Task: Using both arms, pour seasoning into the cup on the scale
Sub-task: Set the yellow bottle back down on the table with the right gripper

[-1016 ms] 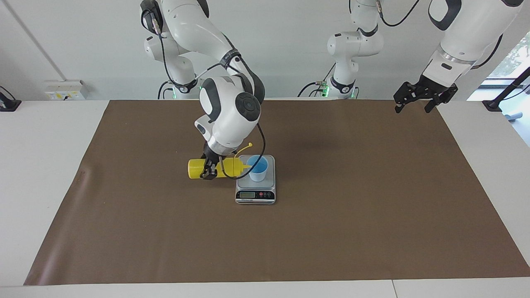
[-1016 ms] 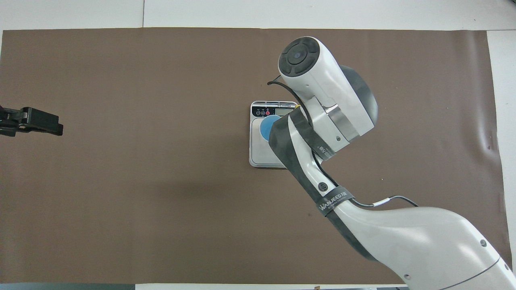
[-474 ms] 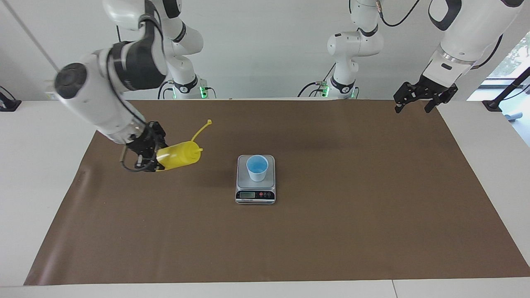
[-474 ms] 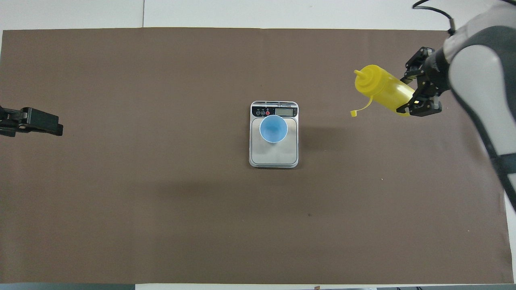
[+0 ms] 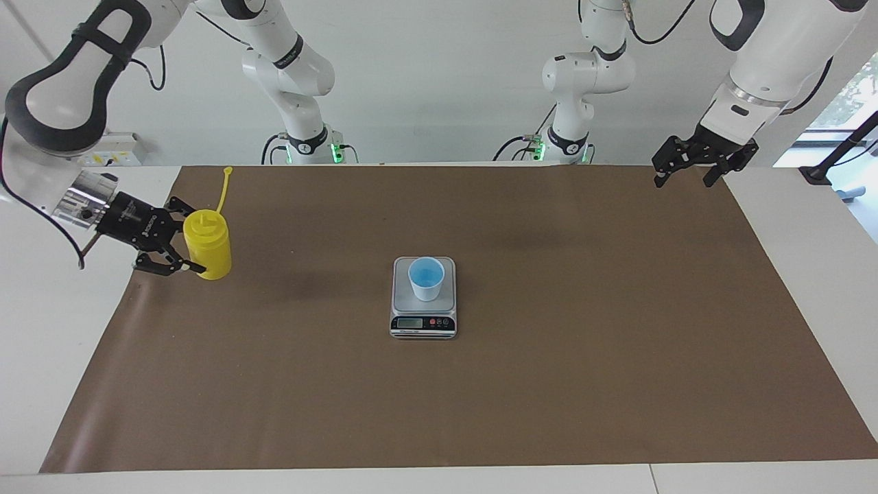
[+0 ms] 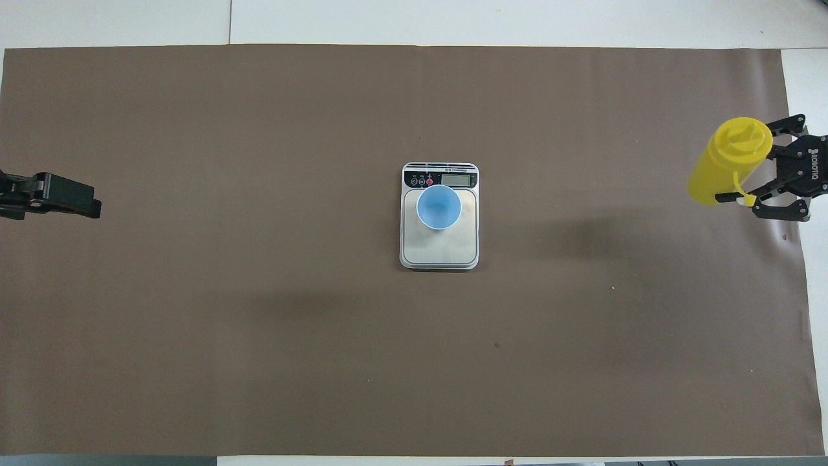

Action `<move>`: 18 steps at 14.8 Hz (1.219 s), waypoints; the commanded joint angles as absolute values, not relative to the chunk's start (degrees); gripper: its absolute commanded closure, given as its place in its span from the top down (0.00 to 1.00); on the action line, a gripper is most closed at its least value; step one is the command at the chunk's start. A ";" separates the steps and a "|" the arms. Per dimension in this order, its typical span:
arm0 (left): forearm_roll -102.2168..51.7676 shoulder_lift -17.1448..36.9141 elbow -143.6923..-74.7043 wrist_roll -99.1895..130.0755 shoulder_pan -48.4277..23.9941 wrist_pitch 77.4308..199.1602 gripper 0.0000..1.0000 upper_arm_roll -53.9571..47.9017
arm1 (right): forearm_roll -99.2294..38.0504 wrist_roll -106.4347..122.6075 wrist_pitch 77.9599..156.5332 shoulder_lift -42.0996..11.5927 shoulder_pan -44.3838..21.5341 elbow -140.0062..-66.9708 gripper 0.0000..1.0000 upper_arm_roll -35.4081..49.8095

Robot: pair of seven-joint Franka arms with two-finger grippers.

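Item: seasoning bottle [image 5: 207, 244], yellow. Long axis upright, base off the brown mat [image 5: 480, 398], nozzle end up. Its thin cap strap [image 5: 222, 186] rises from the top and leans toward the robots' end. In the overhead view the bottle's top [image 6: 745, 134] faces the camera.

Item: my right gripper [image 5: 180, 241], at the right arm's end of the table. Fingers clamped on the bottle's side, one finger on each flank, wrist lying roughly level. The bottle sits directly at my fingertips, between them. White lettering shows on the gripper body [image 6: 812, 167]; I cannot read it with confidence.

Item: scale [image 5: 423, 322], mid-mat, well apart from my right gripper, toward the left arm's end from it. Display and buttons on the edge farther from the robots; the display's content is too small to read.

Item: cup [image 5: 426, 278], light blue, upright on the scale's platform, mouth up.

Item: my left gripper [image 5: 689, 165], waiting, raised over the mat's edge at the left arm's end, fingers spread apart, nothing between them.
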State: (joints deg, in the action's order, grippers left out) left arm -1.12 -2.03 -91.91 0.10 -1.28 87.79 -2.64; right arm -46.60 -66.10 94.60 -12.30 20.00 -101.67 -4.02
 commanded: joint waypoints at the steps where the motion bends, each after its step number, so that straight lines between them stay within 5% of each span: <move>1: -0.53 -1.93 -91.67 -0.53 -0.88 87.01 1.00 -2.90 | -55.69 -52.54 97.39 -8.69 23.89 -113.80 0.00 -2.99; 10: -0.53 -1.93 -91.67 -0.53 -0.88 87.10 1.00 -2.90 | -65.04 -36.05 93.26 -24.77 29.44 -114.96 0.00 -2.99; 18: -0.53 -1.93 -91.67 -0.53 -0.88 87.01 1.00 -2.90 | -65.48 -30.15 95.18 -27.60 28.48 -115.14 0.00 -2.99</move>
